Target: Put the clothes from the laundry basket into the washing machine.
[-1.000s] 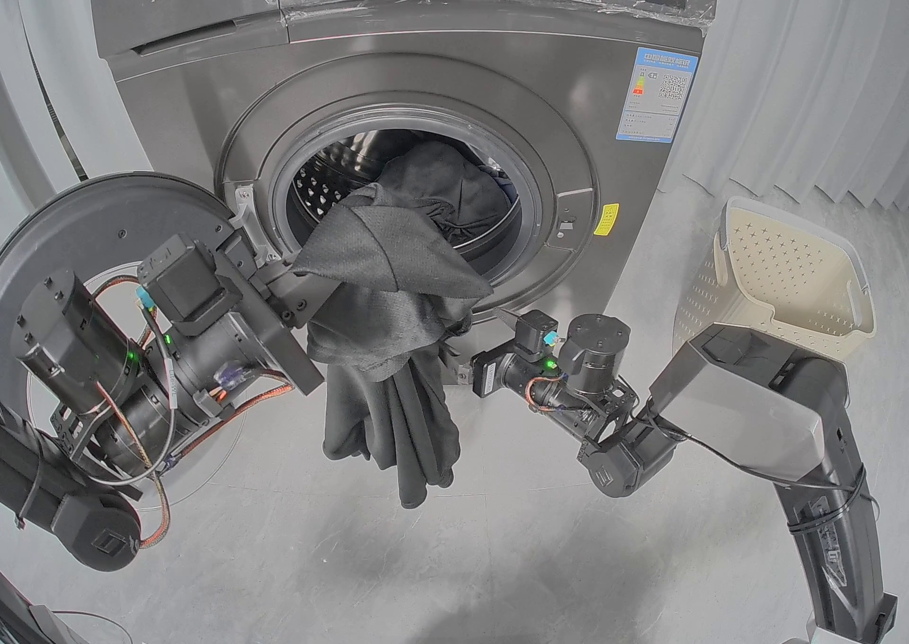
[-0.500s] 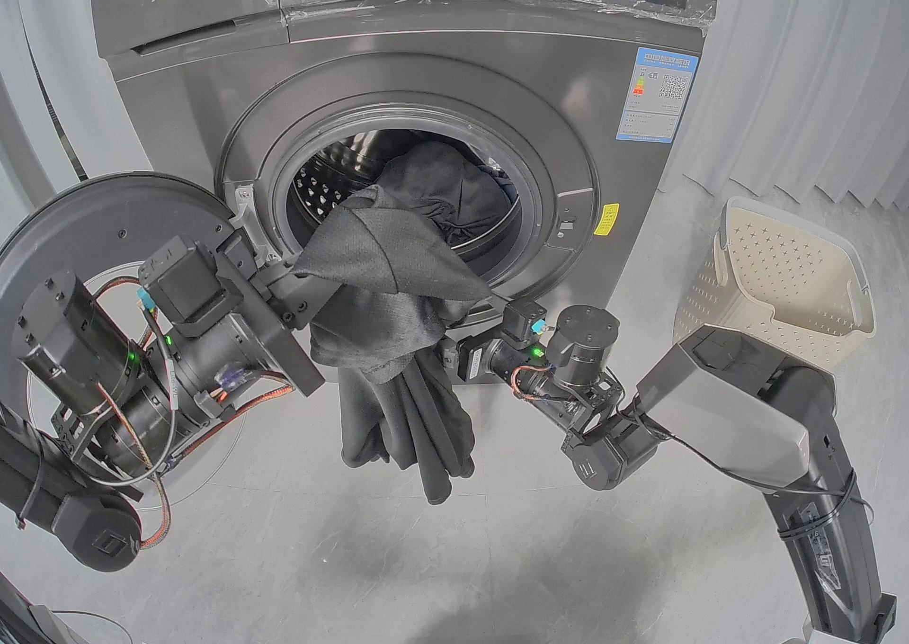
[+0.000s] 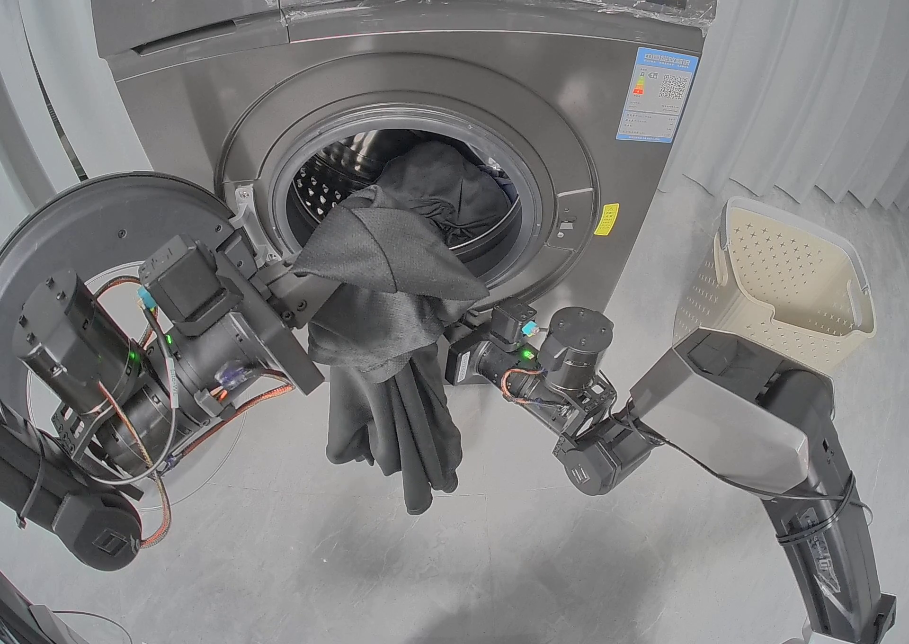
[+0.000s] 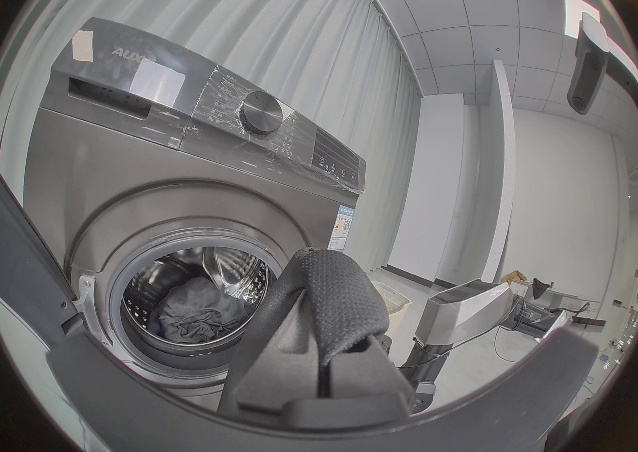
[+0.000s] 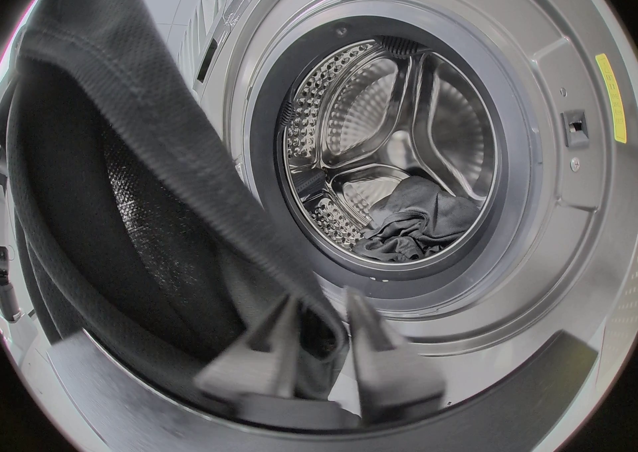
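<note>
A dark grey garment point(image 3: 388, 295) hangs in front of the washing machine's point(image 3: 398, 49) open drum, its lower part dangling toward the floor. My left gripper point(image 3: 308, 286) is shut on its upper fold; in the left wrist view the cloth point(image 4: 339, 294) drapes over that gripper point(image 4: 319, 353). My right gripper point(image 3: 453, 354) is at the garment's right edge, below the drum opening. It point(image 5: 325, 324) is closing, with a bit of the garment's edge point(image 5: 166, 161) between its fingers. Another dark garment point(image 5: 419, 214) lies inside the drum.
The machine's round door point(image 3: 95, 229) stands swung open at the left, behind my left arm. A cream laundry basket point(image 3: 795, 267) sits on the floor at the right, with no clothes visible in it. Grey floor lies bare in front of the machine.
My right gripper has moved left and slightly up, reaching the hanging garment's edge. The dangling part of the garment swayed. The left arm has stayed put.
</note>
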You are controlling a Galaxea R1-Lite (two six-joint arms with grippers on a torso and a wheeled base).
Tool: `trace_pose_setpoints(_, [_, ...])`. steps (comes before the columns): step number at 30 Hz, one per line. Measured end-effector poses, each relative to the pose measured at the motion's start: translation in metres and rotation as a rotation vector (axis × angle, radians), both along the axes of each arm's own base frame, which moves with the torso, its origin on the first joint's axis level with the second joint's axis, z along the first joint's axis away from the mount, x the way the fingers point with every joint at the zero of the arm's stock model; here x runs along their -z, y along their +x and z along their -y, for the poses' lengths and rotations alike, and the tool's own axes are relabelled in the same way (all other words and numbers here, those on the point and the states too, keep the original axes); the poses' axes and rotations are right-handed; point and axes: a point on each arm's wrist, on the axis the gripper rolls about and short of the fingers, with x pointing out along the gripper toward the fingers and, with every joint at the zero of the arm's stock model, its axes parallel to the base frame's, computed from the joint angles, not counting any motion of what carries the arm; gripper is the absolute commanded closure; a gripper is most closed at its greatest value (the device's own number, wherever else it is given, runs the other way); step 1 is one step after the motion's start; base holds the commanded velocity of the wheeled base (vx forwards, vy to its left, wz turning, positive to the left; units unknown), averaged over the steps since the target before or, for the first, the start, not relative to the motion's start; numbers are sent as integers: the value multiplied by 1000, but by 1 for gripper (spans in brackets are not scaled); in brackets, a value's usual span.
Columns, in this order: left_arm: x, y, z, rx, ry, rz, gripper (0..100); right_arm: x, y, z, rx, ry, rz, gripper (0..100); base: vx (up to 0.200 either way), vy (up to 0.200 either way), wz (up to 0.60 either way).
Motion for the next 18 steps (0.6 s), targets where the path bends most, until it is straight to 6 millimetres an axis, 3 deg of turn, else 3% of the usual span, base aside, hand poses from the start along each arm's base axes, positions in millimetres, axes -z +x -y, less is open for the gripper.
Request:
trace_pose_setpoints(9, [0,1,-1,-4,-6,-8,100,-15,-11,19,22,-16,-23,100,0,0,0])
trace_pose_setpoints(18, [2,5,-4,-18,-12,-25,100,-52,-69,64,35,-68,-98,100,0,0,0])
